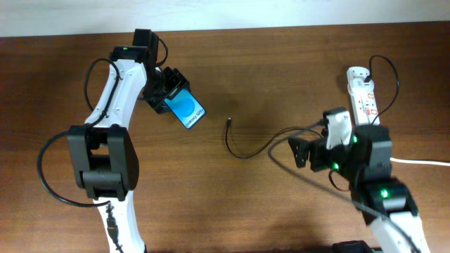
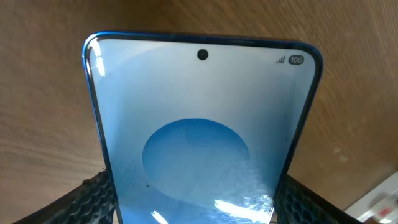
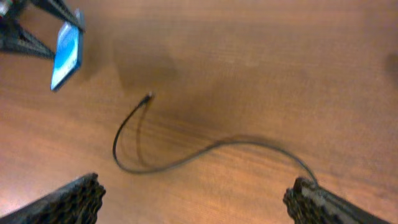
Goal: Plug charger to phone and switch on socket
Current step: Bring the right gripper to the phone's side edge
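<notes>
Brown wood counter [image 1: 281, 63] carries everything. The phone [image 1: 185, 109] is left of centre, held tilted with its screen lit, clamped by its edges between the left fingers [image 2: 90, 200]. The charger [image 1: 242, 153] lies loose mid-counter. Its plug tip [image 1: 229, 121] points toward the far edge, well apart from the phone, and nothing touches it. The right fingers [image 3: 65, 202] stand spread wide and empty above the cable's right stretch. The socket [image 1: 363, 93] sits at far right; I cannot tell whether its switch is on. As I judge it, only the phone pickup is done. Grasping the plug, seating it in the phone and flipping the switch all remain.
</notes>
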`<state>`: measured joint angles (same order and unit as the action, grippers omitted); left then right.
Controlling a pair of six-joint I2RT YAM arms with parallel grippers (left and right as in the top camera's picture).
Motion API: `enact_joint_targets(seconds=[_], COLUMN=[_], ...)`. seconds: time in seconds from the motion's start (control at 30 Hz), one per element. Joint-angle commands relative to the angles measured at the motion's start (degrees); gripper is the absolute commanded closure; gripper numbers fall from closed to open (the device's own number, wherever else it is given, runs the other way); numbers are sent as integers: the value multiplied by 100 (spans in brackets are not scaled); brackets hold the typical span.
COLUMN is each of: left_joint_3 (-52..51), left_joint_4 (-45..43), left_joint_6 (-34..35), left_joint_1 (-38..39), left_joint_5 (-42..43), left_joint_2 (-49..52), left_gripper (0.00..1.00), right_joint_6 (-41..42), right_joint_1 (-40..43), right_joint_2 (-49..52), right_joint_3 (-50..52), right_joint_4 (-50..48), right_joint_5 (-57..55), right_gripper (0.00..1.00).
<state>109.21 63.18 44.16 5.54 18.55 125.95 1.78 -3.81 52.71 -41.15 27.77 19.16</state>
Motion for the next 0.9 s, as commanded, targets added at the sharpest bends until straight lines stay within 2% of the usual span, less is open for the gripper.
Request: enact_joint_targets(seconds=[0.0, 0.07, 0.2, 0.27, 0.37, 0.43, 0.57, 0.6, 0.63, 0.73, 0.87], left_joint_3=[138, 138, 136, 129, 129, 129, 129, 129, 129, 129, 129], left_joint_4=[-2, -2, -2, 2, -9, -7, -7, -2, 37, 229, 225], left_joint_6=[-1047, -1290, -2221, -2330, -2310, -1858, -846, -297, 562, 1851, 2100], left_joint_1=[-7, -7, 9, 105, 264, 319, 223, 160, 90, 92, 247], left_joint_5=[-59, -59, -413, -855, -872, -713, 175, 549, 1102, 1934, 3034], left_joint_2=[-17, -17, -17, -17, -17, -17, -17, -17, -17, -17, -17], left_gripper=[100, 100, 100, 100, 100, 100, 100, 100, 100, 100, 100], right_joint_6=[42, 46, 83, 90, 671, 1366, 2166, 2492, 2850, 3591, 4190], right_joint_1=[-31, -31, -31, -31, -31, -35, -63, -140, -269, -743, -1338], right_joint_2=[640, 940, 1414, 1565, 1711, 1840, 1891, 1891, 1891, 1893, 1915], right_joint_3=[-619, -632, -632, -634, -634, -632, -634, -634, -634, -634, -699], right_joint_4=[116, 87, 17, -142, -293, -522, -984, -1235, -1390, -1779, -2229], right_joint_5=[144, 149, 1012, 1307, 1353, 1362, 1362, 1318, 1134, 551, -116], right_gripper=[2, 2, 2, 2, 2, 0, 11, 14, 14, 15, 21])
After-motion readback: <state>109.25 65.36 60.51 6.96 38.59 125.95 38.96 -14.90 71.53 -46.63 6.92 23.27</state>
